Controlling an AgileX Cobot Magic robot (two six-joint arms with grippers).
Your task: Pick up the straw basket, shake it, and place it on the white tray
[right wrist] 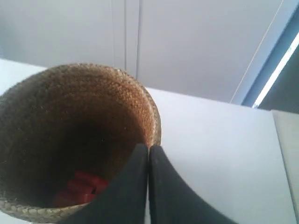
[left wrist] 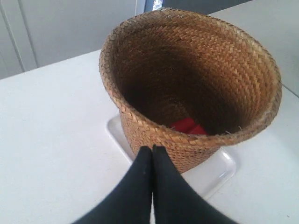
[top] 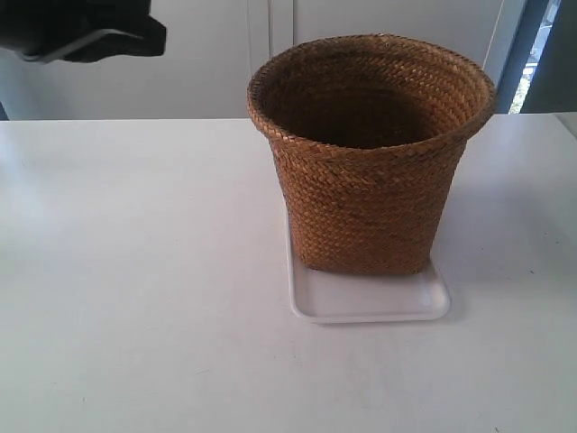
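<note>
Straw basket stands on the white tray. Your left end effector and right end effector are clenched empty, so draw them away without brushing the basket's rim.

Lit brightly and evenly by daylight, strongest from the window strip at the exterior view's upper right, blown out to white there. Washed pale across the tabletop, with a soft sheen and almost no texture. Shadowed only faintly to the right of the basket and along the front edge of the tray. Dark inside the basket, darkest in the right wrist view, leaving the red shapes at the bottom dim and smeared. Blurred on the left claw and right claw, close to the lenses. Slightly soft and grainy overall.
</note>
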